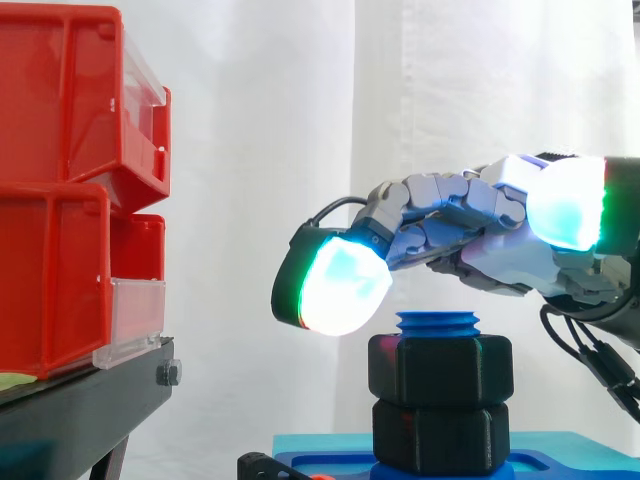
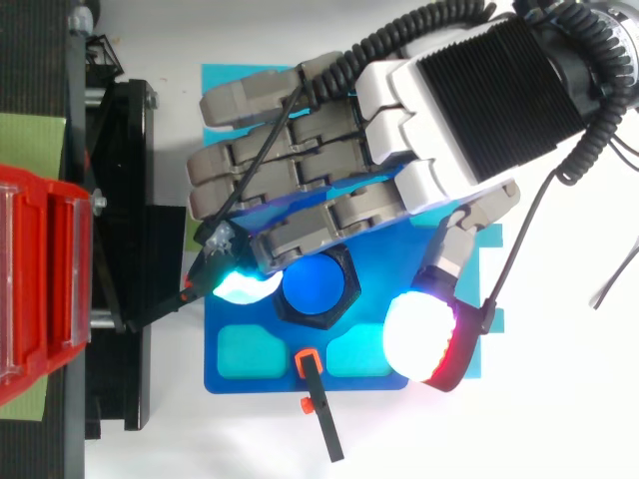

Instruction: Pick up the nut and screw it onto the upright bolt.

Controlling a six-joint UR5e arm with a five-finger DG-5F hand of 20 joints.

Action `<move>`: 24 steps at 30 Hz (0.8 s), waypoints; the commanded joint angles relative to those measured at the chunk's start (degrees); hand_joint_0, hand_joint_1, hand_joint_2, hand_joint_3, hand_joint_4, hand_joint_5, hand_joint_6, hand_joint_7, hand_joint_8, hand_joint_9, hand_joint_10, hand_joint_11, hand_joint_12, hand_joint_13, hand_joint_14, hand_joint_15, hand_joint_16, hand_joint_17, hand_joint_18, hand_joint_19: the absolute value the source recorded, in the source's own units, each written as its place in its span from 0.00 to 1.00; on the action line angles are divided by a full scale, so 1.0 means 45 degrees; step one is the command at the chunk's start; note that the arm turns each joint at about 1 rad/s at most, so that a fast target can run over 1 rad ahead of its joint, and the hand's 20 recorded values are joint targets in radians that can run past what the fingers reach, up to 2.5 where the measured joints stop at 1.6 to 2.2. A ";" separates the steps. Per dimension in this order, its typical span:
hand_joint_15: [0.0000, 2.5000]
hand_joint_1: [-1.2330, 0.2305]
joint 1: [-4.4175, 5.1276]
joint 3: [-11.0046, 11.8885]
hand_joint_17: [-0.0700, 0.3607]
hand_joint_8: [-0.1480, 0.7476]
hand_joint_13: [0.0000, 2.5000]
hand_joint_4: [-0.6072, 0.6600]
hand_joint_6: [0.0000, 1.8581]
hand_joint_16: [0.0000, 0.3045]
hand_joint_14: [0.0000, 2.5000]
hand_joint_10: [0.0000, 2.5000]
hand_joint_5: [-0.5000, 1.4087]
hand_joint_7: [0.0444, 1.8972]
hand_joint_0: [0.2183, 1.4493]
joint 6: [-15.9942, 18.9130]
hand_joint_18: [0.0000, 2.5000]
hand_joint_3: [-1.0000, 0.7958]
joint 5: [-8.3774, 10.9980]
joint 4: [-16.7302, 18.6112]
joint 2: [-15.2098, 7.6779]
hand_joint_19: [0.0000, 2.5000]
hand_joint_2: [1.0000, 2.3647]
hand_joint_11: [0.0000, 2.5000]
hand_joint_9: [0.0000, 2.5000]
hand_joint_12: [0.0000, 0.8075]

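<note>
Your hand (image 2: pixel 419 120) hovers over the bolt (image 1: pixel 438 322), fingers (image 1: pixel 440 205) stretched out nearly straight and holding nothing. One glowing pad (image 1: pixel 340 285) hangs just beside the bolt's top thread on the bin side. The thumb pad (image 2: pixel 424 339) stands well off on the other side, so the two straddle the bolt without touching it.

The nut (image 1: pixel 440 365) is not loose on the worktop (image 2: pixel 559 399). It sits threaded on the bolt, with blue thread showing above it, and rests on a second black nut (image 1: pixel 440 435) below. That lower nut looks like a stop, so the upper one probably has no travel left.

The bolt stands upright in a blue base (image 2: pixel 215 384). A small clamp (image 2: pixel 315 399) appears to pin the base down, likely so that twisting won't spin it.

From this, the screwing looks done or nearly so. You'd want to check tightness, then lift straight up and clear. Mind the black stand (image 2: pixel 130 200) near the fingertip, under the red bins (image 1: pixel 60 200).
</note>
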 commanded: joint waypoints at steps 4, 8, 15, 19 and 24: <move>0.00 0.80 0.0006 -0.0017 0.35 0.43 0.20 0.66 0.27 0.12 0.00 0.00 0.20 0.42 0.21 -0.0089 0.11 0.28 0.0004 -0.0659 -0.0017 0.01 0.00 0.00 0.22 0.35; 0.00 0.80 -0.0072 -0.0017 0.35 0.43 0.20 0.65 0.27 0.12 0.00 0.00 0.20 0.41 0.21 -0.0089 0.11 0.28 0.0004 -0.0717 0.0003 0.01 0.00 0.00 0.22 0.35; 0.00 0.80 -0.0169 -0.0017 0.35 0.43 0.21 0.66 0.27 0.12 0.00 0.00 0.20 0.42 0.21 -0.0089 0.12 0.28 -0.0055 -0.0444 -0.0017 0.01 0.00 0.00 0.22 0.35; 0.00 0.80 -0.0189 -0.0095 0.35 0.43 0.21 0.66 0.27 0.12 0.00 0.00 0.20 0.41 0.21 -0.0089 0.12 0.28 -0.0016 -0.0444 -0.0017 0.01 0.00 0.00 0.22 0.35; 0.00 0.80 -0.0209 -0.0564 0.35 0.43 0.21 0.66 0.27 0.12 0.00 0.00 0.20 0.42 0.21 -0.0089 0.12 0.28 0.0004 0.0220 -0.0017 0.02 0.00 0.00 0.23 0.35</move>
